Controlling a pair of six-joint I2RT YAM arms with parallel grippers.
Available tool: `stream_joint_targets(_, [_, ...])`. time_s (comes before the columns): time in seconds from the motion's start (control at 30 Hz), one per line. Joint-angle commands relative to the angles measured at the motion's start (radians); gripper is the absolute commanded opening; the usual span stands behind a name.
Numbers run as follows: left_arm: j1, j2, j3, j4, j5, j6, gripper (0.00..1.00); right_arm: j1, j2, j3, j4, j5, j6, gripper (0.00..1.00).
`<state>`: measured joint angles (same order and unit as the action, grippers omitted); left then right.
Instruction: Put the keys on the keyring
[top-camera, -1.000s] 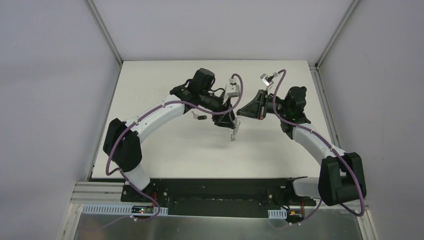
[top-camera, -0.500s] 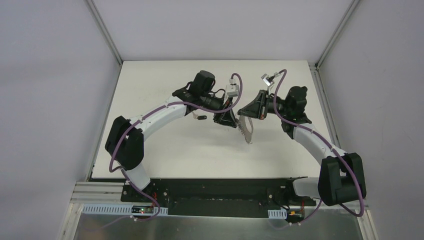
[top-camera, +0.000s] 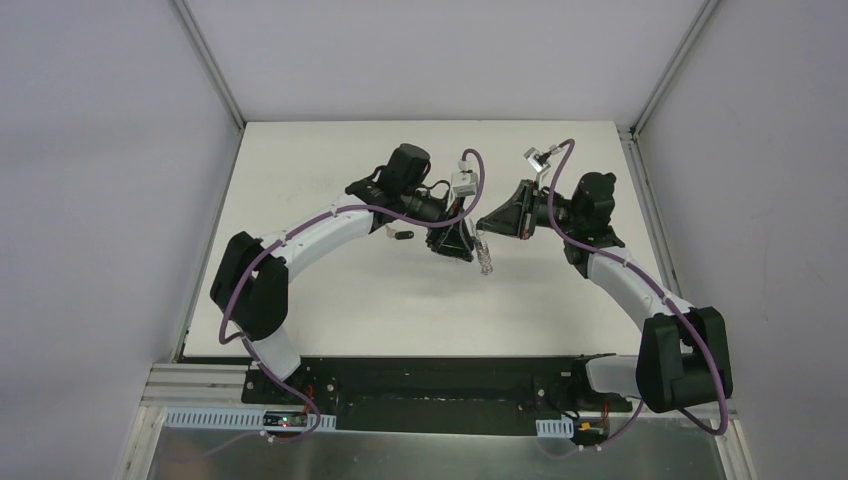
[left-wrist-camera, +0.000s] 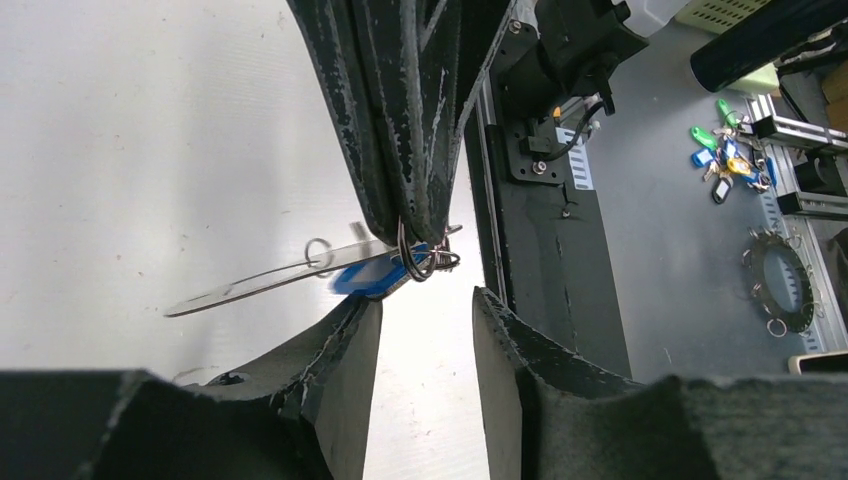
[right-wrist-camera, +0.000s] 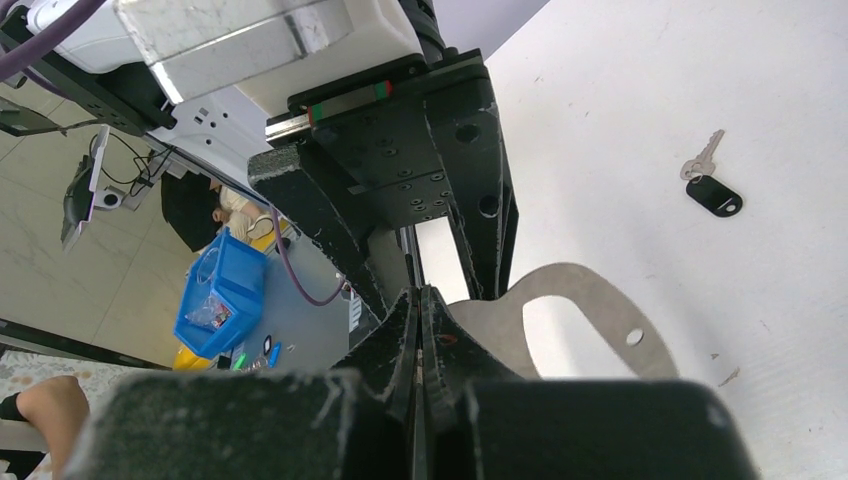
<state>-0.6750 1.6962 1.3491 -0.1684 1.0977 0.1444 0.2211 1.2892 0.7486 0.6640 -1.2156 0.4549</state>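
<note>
The keyring (right-wrist-camera: 590, 318), a flat pale metal loop, hangs above the table from my right gripper (right-wrist-camera: 420, 296), which is shut on its edge. In the top view the keyring (top-camera: 484, 256) dangles between the two grippers. The blue-tagged key (left-wrist-camera: 365, 277) hangs by a wire clip (left-wrist-camera: 428, 260) at the right gripper's fingertips. My left gripper (left-wrist-camera: 425, 300) sits just below that clip, open, with nothing between its fingers. In the top view the left gripper (top-camera: 462, 245) nearly meets the right gripper (top-camera: 483, 224). The black-headed key (right-wrist-camera: 714, 194) lies alone on the table (top-camera: 330, 300).
The black-headed key (top-camera: 402, 236) lies under the left forearm. A black rail (top-camera: 430, 380) runs along the table's near edge. Beyond that edge, the left wrist view shows a bunch of coloured keys (left-wrist-camera: 725, 160) and another ring (left-wrist-camera: 785, 290). A blue bin (right-wrist-camera: 215, 295) stands on the floor.
The hanging keyring has swung right and then back a little. The left gripper closed partway and reopened somewhat, shifting slightly. The right arm has stayed put, still shut.
</note>
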Motion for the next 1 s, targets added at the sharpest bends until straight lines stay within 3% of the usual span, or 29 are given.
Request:
stream_joint_targets(0.0, [-0.004, 0.006, 0.031, 0.009, 0.020, 0.037, 0.41, -0.006, -0.044, 0.023, 0.028, -0.012, -0.013, 0.00])
stream_joint_targets(0.4, [0.033, -0.055, 0.038, -0.094, -0.011, 0.162, 0.40, -0.008, -0.029, 0.023, 0.026, -0.043, -0.022, 0.00])
stream_joint_targets(0.73, [0.037, -0.033, 0.139, -0.226, -0.033, 0.297, 0.44, -0.006, -0.019, 0.028, 0.025, -0.057, -0.021, 0.00])
stream_joint_targets(0.97, [0.043, -0.029, 0.135, -0.227, -0.031, 0.310, 0.45, -0.006, -0.019, 0.028, 0.025, -0.064, -0.021, 0.00])
